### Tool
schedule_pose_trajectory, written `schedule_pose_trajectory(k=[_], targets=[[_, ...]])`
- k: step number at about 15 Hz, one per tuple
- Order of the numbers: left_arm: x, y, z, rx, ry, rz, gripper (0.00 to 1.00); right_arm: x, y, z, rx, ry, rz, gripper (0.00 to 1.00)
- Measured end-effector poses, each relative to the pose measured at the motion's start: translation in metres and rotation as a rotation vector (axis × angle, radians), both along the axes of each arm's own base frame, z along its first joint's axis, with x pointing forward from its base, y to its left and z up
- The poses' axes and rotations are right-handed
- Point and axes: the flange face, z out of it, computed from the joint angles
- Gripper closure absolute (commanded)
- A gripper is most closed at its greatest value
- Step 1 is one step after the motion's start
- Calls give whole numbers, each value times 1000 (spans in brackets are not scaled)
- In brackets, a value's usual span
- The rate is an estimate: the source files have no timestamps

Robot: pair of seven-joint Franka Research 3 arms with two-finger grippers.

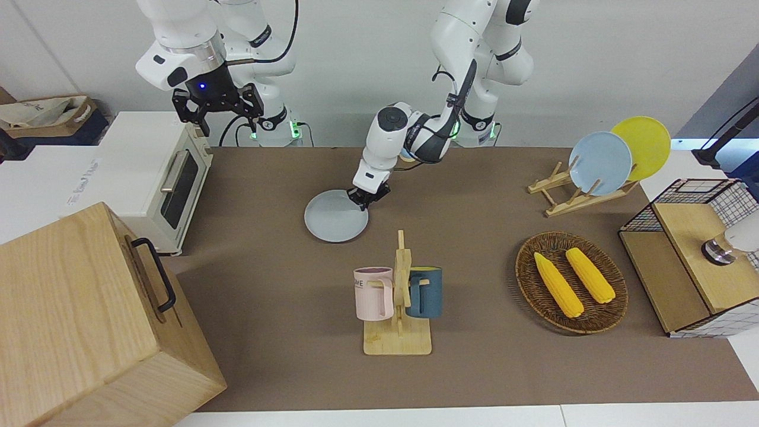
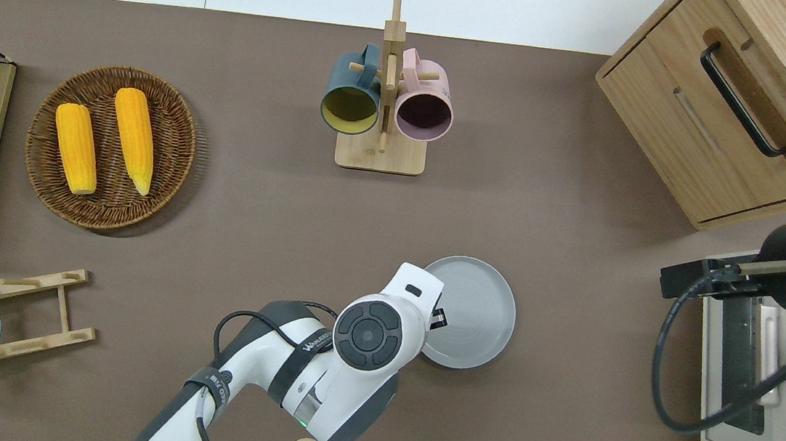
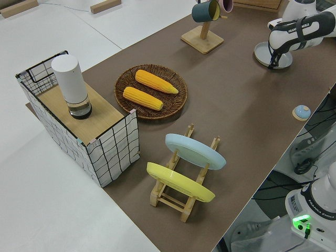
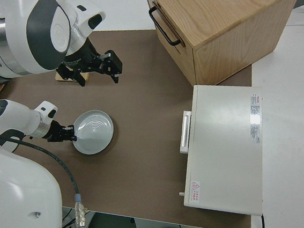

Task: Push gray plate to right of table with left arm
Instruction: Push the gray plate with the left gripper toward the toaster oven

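At the rim of the round, shallow, pale gray plate point(image 1: 336, 216), on the edge facing the left arm's end of the table, the small black two-finger left gripper point(image 1: 363, 200) is set low, touching or all but touching the plate. Its jaws are closed. The plate is lying flat on the matte brown table point(image 1: 474, 249), near the middle of its length, on the side of the jaws toward the right arm's end. Well past the plate in that direction, a white toaster oven point(image 1: 155, 178) and a large light-wood drawer box point(image 1: 89, 320) are standing. A long stretch of bare tabletop is seen between plate and oven, and the left arm is holding still. The right gripper point(image 1: 218, 105) is parked, with its jaws spread apart.
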Motion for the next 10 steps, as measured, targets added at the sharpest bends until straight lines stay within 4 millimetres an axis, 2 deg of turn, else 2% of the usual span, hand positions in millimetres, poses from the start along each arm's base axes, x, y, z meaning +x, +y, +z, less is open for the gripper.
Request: schedule_pose_trajectory(k=[1,2,4,7,10], targets=[[0,0,0,1,1,-1,707,0,0,0,0,0,0,17],[0,-1,-1,1,2,-1,507,0,0,0,0,0,0,17],[-1,-2,-3,3,5,-4,7,0,0,0,0,0,0,17],[2,-5,1,2,7,-5,9,0,0,0,0,0,0,17],[12,-2,18,19,27,-2,7,0,0,0,0,0,0,17]])
